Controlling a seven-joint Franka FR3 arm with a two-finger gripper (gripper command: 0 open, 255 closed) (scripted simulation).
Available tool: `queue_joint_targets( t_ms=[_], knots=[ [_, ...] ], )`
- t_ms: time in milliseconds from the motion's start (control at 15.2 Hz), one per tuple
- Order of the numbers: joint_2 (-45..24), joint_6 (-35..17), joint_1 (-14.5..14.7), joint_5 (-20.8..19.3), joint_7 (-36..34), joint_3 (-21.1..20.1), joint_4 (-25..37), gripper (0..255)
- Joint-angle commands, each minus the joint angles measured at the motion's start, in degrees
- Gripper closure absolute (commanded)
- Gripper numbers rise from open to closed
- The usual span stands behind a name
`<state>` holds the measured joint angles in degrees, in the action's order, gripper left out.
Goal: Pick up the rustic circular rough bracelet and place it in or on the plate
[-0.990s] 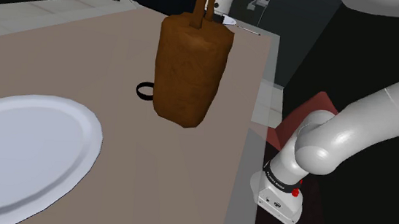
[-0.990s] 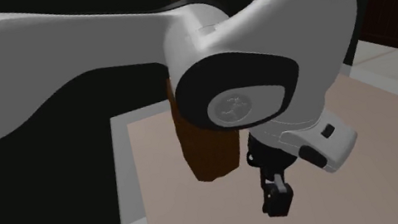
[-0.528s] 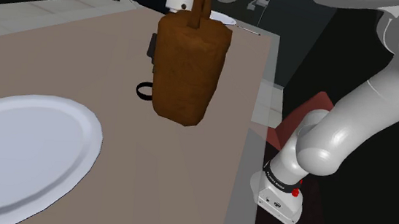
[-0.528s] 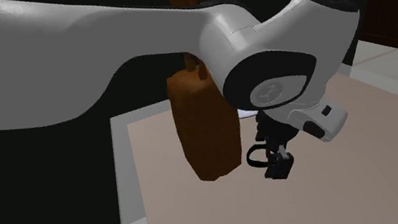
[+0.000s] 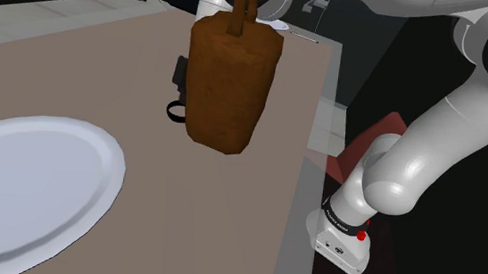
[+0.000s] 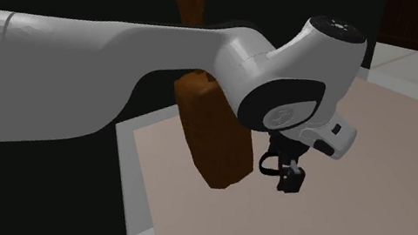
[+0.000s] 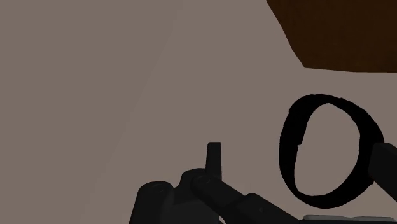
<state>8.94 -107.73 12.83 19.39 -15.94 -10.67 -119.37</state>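
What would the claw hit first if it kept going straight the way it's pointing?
Probably the dark bracelet lying on the table: one finger of the claw overlaps its rim. Depth is unclear.

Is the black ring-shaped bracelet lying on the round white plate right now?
No, the black ring-shaped bracelet lies on the tan tabletop beside the brown block, well apart from the round white plate.

Brown block (image 5: 229,81) stands just beside bracelet (image 7: 287,140); table (image 5: 78,65) elsewhere open.
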Motion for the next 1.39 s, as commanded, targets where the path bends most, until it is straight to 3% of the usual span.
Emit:
queue_joint_targets(
  t_ms=[0,396,462,1056,1320],
  knots=[
    [-0.4,-0.62,0.24,-0.03,-0.1,-0.32,-0.61,0],
    [-0.41,-0.62,0.33,-0.04,-0.11,-0.25,-0.6,0],
    [-0.5,-0.68,0.38,-0.03,-0.2,-0.32,-0.53,255],
    [-0.41,-0.62,0.34,-0.04,-0.11,-0.23,-0.6,255],
    [0.13,2.32,0.27,-0.29,-0.86,-0.04,1.88,255]
  ],
)
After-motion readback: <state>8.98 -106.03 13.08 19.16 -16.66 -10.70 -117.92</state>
